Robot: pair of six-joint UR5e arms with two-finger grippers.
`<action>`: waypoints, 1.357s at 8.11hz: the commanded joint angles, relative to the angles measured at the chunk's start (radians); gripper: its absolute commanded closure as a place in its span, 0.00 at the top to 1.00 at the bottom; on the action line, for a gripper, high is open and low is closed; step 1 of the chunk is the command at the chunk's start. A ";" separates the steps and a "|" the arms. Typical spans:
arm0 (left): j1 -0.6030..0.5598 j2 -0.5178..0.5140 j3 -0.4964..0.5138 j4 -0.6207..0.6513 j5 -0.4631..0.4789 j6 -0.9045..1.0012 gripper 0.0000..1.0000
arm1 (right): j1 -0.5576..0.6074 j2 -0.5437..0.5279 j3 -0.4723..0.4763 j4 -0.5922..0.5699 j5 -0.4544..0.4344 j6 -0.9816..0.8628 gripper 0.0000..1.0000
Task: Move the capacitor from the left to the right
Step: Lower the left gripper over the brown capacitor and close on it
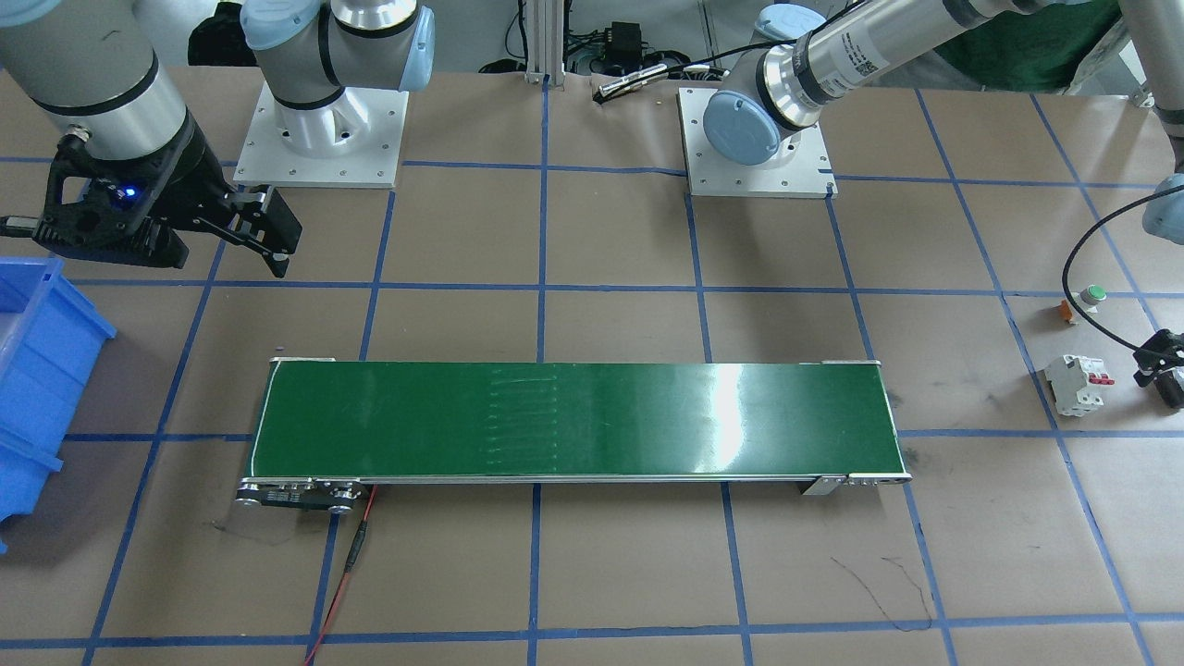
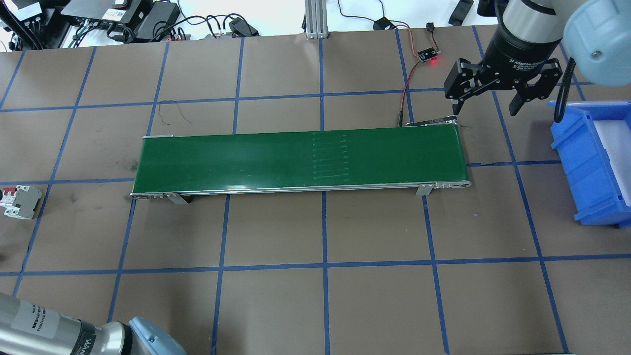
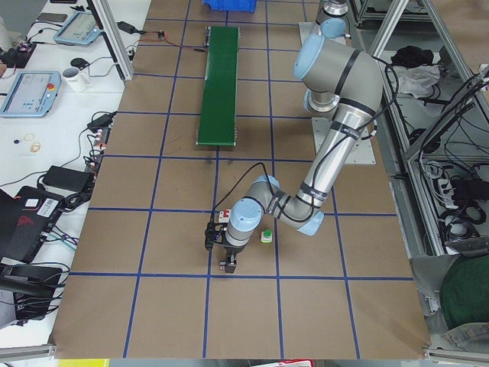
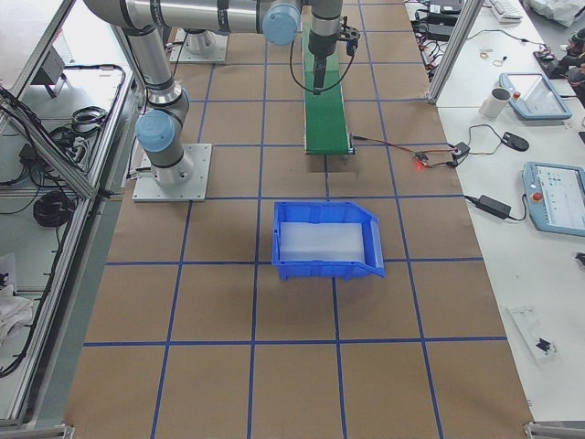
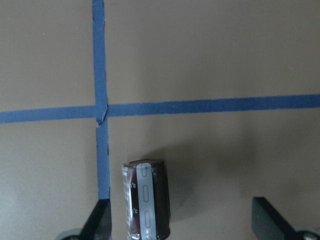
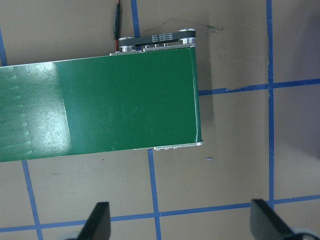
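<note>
The capacitor, a stubby dark cylinder with a grey stripe, lies on the brown table between my left gripper's fingers, close to the finger on the view's left. My left gripper is open, low over the table at the far left end; it also shows in the exterior left view. My right gripper is open and empty, hovering off the right end of the green conveyor belt. The right wrist view shows its fingers wide apart above bare table.
A white breaker with red levers and a green-capped push button sit near my left gripper. A blue bin stands at the table's right end. The conveyor lies across the middle, with a red wire at its right end.
</note>
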 commanded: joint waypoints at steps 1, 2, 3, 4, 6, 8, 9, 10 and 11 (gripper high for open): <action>0.002 -0.016 0.006 0.002 0.001 0.003 1.00 | -0.001 0.000 0.000 -0.002 0.002 0.004 1.00; 0.002 -0.016 0.006 0.004 0.008 0.004 1.00 | -0.001 0.000 0.000 -0.002 0.000 0.006 1.00; 0.002 -0.018 0.008 0.004 0.011 0.006 1.00 | -0.001 0.000 0.000 -0.002 0.000 0.009 1.00; 0.004 -0.021 0.011 0.004 0.011 0.007 0.99 | -0.001 0.001 0.000 -0.002 0.000 0.010 1.00; 0.010 -0.045 0.016 0.005 0.012 0.029 0.93 | -0.002 0.001 0.000 -0.002 0.000 0.010 1.00; 0.014 -0.047 0.016 0.007 0.061 0.027 0.92 | -0.002 0.001 0.000 -0.002 0.000 0.010 1.00; 0.014 -0.049 0.016 0.007 0.064 0.027 0.84 | -0.002 0.000 0.000 -0.002 0.000 0.010 1.00; 0.014 -0.049 0.016 0.008 0.064 0.027 0.82 | -0.002 0.000 0.000 -0.002 0.000 0.010 1.00; 0.014 -0.049 0.014 0.018 0.078 0.029 0.80 | -0.002 0.001 0.000 -0.002 0.000 0.010 1.00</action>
